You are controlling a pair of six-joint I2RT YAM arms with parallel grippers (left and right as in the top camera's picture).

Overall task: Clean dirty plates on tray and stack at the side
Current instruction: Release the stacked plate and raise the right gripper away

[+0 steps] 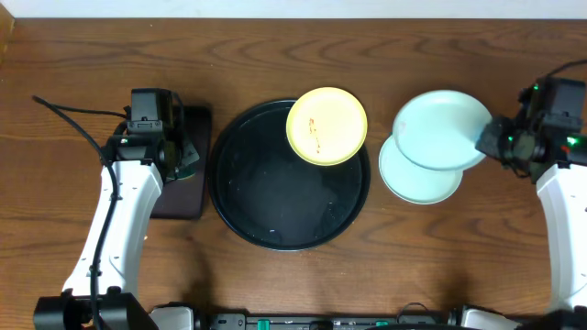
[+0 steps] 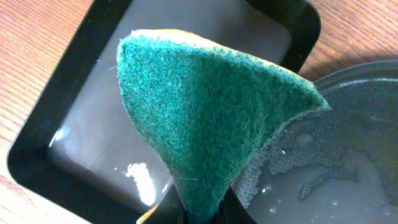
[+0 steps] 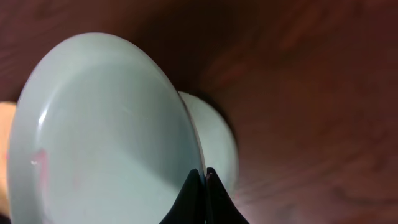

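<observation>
Sponge [image 2: 205, 112] seemingly pinched in left end effector [image 2: 202, 211]; right end effector [image 3: 203, 175] pinches upper mint plate [image 3: 106, 137].

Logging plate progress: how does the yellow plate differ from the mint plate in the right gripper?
The yellow plate lies free on the edge of the round tray; the held mint plate is off the tray, over a second mint plate. The right gripper pinches the held mint plate's rim; nothing grips the yellow plate. The yellow plate's smear is orange, the held mint plate's faint pink. Both are round.
</observation>
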